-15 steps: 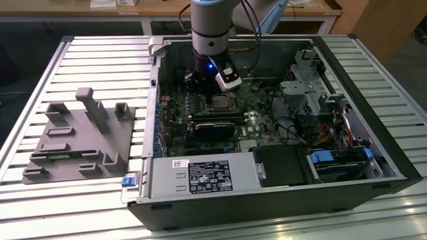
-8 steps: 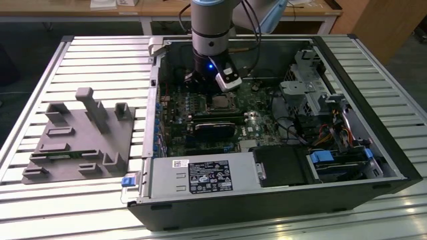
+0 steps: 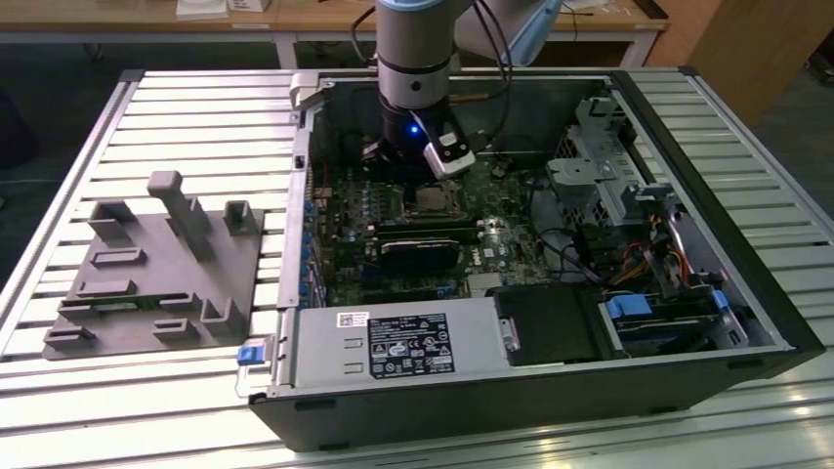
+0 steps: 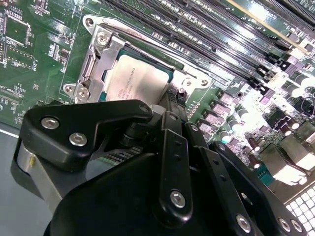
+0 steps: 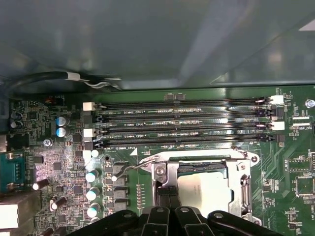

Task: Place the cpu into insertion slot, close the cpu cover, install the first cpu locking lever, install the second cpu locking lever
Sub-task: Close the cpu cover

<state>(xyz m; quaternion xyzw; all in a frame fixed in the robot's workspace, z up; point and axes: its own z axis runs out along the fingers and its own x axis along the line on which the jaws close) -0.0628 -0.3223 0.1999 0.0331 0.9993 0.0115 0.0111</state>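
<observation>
Down in the open computer case [image 3: 548,410], the gripper [image 5: 167,192] holds its two black fingers pressed together, their tips at one edge of the insertion slot [image 5: 197,167], just beside the cpu [image 5: 204,189]. That pale chip lies flat in the slot, on the green board [image 5: 290,196], near the long black memory slots [image 5: 182,123]. The cpu cover [image 5: 243,189] looks to lie down around it, with silver flanks on two sides and the chip's face showing through the window; whether it is fully seated I cannot tell. A thin wire locking lever [image 5: 127,169] juts from the slot's corner toward a row of capacitors [image 5: 91,177], its end free. In the exterior view the arm [image 3: 414,59] stands upright over the board. The case rests on a slatted table [image 3: 195,117], and a grey fixture [image 3: 156,274] sits beside it toward the table's edge at the exterior view's left
</observation>
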